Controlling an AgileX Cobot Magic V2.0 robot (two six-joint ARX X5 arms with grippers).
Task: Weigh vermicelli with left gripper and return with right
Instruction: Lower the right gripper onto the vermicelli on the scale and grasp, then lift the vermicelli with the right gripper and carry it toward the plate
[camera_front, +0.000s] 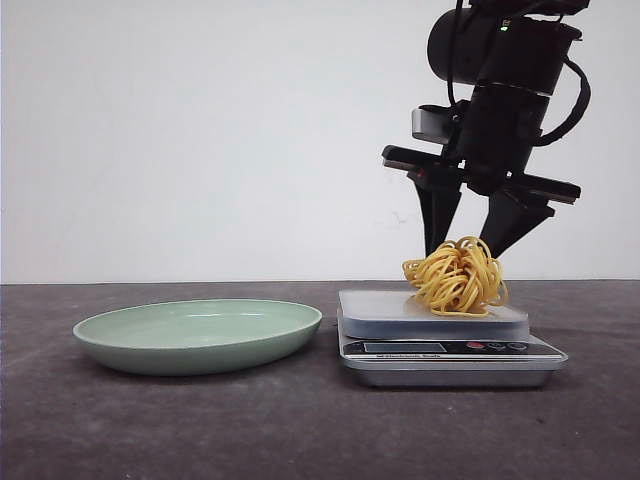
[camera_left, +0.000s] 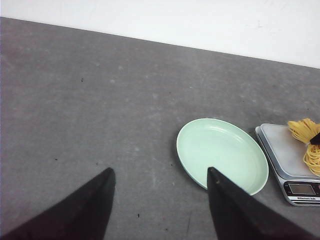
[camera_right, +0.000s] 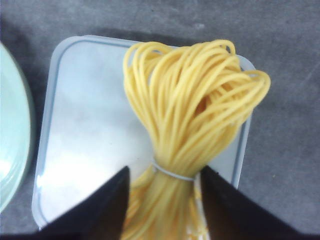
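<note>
The vermicelli (camera_front: 457, 277) is a yellow bundle tied with a thin band, and it rests on the platform of a small kitchen scale (camera_front: 440, 350). My right gripper (camera_front: 463, 250) comes down from above, one finger on each side of the bundle. In the right wrist view both fingers of the right gripper (camera_right: 163, 172) are closing on the strands just below the band, with the looped end of the vermicelli (camera_right: 195, 100) spread beyond them. My left gripper (camera_left: 159, 171) is open over bare table and holds nothing. It does not show in the front view.
A shallow, empty green plate (camera_front: 200, 335) sits on the dark table just left of the scale. The left wrist view shows the plate (camera_left: 222, 155) with the scale (camera_left: 280, 150) and vermicelli (camera_left: 305, 142) beside it. A white wall stands behind.
</note>
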